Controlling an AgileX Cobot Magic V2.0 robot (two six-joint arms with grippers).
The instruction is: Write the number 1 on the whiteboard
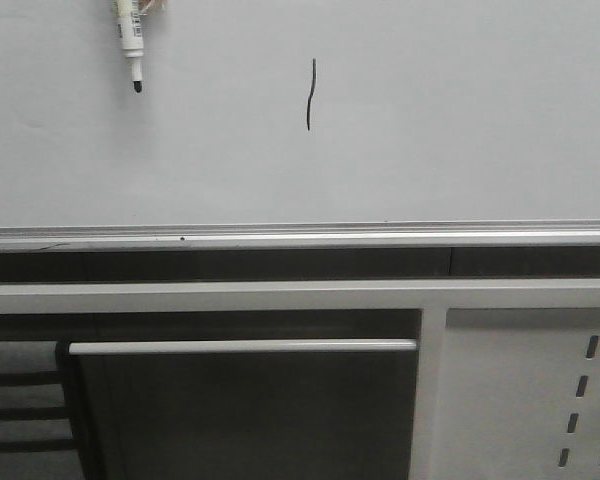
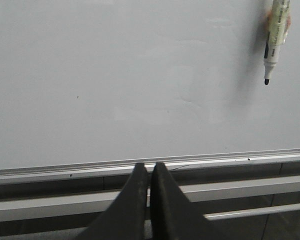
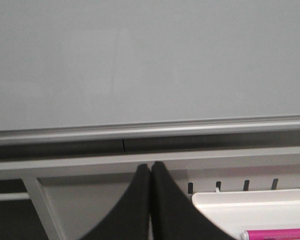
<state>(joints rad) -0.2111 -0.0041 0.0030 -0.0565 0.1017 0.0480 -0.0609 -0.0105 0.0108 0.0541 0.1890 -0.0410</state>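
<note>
Our left gripper [image 2: 150, 172] and right gripper [image 3: 150, 172] sit well apart below the whiteboard [image 1: 460, 120] — the number 1 [image 1: 310, 94] stands well right of the hanging marker [image 1: 131, 45], above both grippers

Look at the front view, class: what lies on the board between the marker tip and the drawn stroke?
Nothing: between the marker and the number 1, the front view shows only bare whiteboard.

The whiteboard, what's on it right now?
On the whiteboard there is one thin, slightly wavy black stroke, the number 1. A marker hangs tip-down to its upper left; what holds it is cut off by the picture's edge.
</note>
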